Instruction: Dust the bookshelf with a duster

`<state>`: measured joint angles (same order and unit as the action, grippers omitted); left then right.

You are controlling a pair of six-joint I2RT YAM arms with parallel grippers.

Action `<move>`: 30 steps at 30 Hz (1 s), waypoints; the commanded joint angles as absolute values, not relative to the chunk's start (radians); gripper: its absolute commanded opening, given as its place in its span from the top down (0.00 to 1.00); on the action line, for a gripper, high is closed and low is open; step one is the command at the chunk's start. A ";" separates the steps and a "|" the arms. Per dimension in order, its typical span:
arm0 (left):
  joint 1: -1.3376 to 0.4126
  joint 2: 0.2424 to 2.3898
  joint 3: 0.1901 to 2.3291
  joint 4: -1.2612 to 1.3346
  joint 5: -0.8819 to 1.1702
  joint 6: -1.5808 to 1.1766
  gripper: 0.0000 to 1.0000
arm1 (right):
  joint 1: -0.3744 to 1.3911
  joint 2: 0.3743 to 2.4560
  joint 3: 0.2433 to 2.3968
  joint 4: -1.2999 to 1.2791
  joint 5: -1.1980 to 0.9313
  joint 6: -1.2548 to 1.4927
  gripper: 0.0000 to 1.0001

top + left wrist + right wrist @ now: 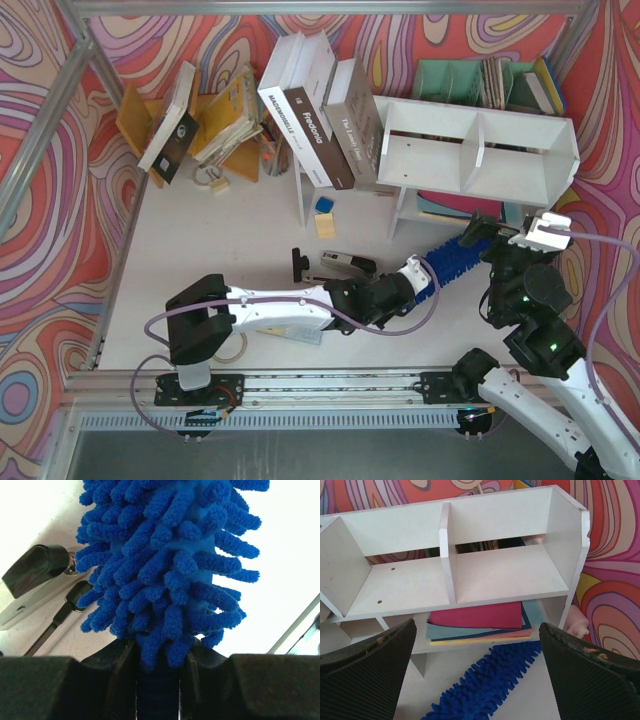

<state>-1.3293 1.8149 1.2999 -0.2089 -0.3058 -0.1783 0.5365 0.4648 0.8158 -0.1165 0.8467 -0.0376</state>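
Note:
The white bookshelf [480, 150] stands at the back right, and it fills the right wrist view [455, 575] with both upper compartments bare. The duster [452, 257], a fluffy blue head, lies low over the table in front of the shelf's lower level. It also shows in the right wrist view [490, 685] and the left wrist view [170, 565]. My left gripper [412, 278] is shut on the duster's handle just behind the head [159, 667]. My right gripper [482, 232] is open and empty above the duster's tip, facing the shelf [475, 632].
Coloured paper sheets [480, 620] lie in the shelf's lower level. A stapler [340, 265] lies left of the duster. Leaning books [315, 110], an orange rack [230, 125] and a teal organizer [480, 80] stand along the back. Sticky notes [325, 218] lie mid-table.

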 commanded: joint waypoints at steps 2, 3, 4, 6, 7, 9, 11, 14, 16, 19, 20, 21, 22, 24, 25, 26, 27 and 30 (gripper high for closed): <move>-1.328 1.837 1.337 -0.166 -0.252 -0.160 1.00 | 0.537 0.445 0.806 -0.084 0.843 -0.051 0.01; -1.328 1.845 1.336 -0.182 -0.246 -0.159 1.00 | 0.537 0.446 0.805 -0.082 0.842 -0.053 0.01; -1.328 1.852 1.336 -0.196 -0.241 -0.160 1.00 | 0.537 0.447 0.805 -0.080 0.842 -0.054 0.01; -1.328 1.861 1.328 -0.219 -0.228 -0.157 1.00 | 0.537 0.453 0.805 -0.079 0.841 -0.055 0.01; -1.328 1.863 1.325 -0.232 -0.222 -0.157 1.00 | 0.537 0.456 0.805 -0.080 0.840 -0.053 0.01; -1.328 1.870 1.320 -0.250 -0.208 -0.156 1.00 | 0.537 0.460 0.807 -0.082 0.839 -0.050 0.01; -1.328 1.877 1.308 -0.251 -0.192 -0.164 1.00 | 0.537 0.465 0.810 -0.084 0.841 -0.050 0.01; -1.328 1.880 1.281 -0.237 -0.187 -0.179 1.00 | 0.537 0.469 0.810 -0.084 0.843 -0.049 0.01; -1.328 1.872 1.272 -0.227 -0.204 -0.181 1.00 | 0.537 0.470 0.810 -0.087 0.844 -0.048 0.01; -1.327 1.844 1.269 -0.207 -0.242 -0.176 1.00 | 0.538 0.472 0.810 -0.087 0.845 -0.048 0.01; -1.328 1.829 1.269 -0.201 -0.252 -0.172 1.00 | 0.537 0.472 0.810 -0.086 0.845 -0.048 0.01; -1.328 1.814 1.267 -0.192 -0.261 -0.171 1.00 | 0.538 0.472 0.811 -0.086 0.847 -0.048 0.01; -1.328 1.797 1.265 -0.182 -0.269 -0.168 1.00 | 0.538 0.472 0.810 -0.086 0.848 -0.049 0.01; -1.330 1.759 1.252 -0.155 -0.277 -0.166 1.00 | 0.537 0.471 0.810 -0.087 0.846 -0.048 0.01; -1.331 1.742 1.244 -0.143 -0.278 -0.165 1.00 | 0.537 0.472 0.810 -0.087 0.846 -0.048 0.01; -1.331 1.722 1.237 -0.132 -0.278 -0.165 1.00 | 0.537 0.470 0.811 -0.087 0.846 -0.047 0.01; -1.331 1.707 1.228 -0.122 -0.278 -0.166 1.00 | 0.537 0.470 0.809 -0.087 0.845 -0.048 0.01; -1.331 1.687 1.207 -0.104 -0.273 -0.173 1.00 | 0.537 0.468 0.808 -0.085 0.845 -0.048 0.01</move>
<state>-1.3277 1.7535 1.2339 -0.2153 -0.2523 -0.1749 0.5365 0.4686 0.8139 -0.1127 0.8398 -0.0380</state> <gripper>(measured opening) 0.343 0.987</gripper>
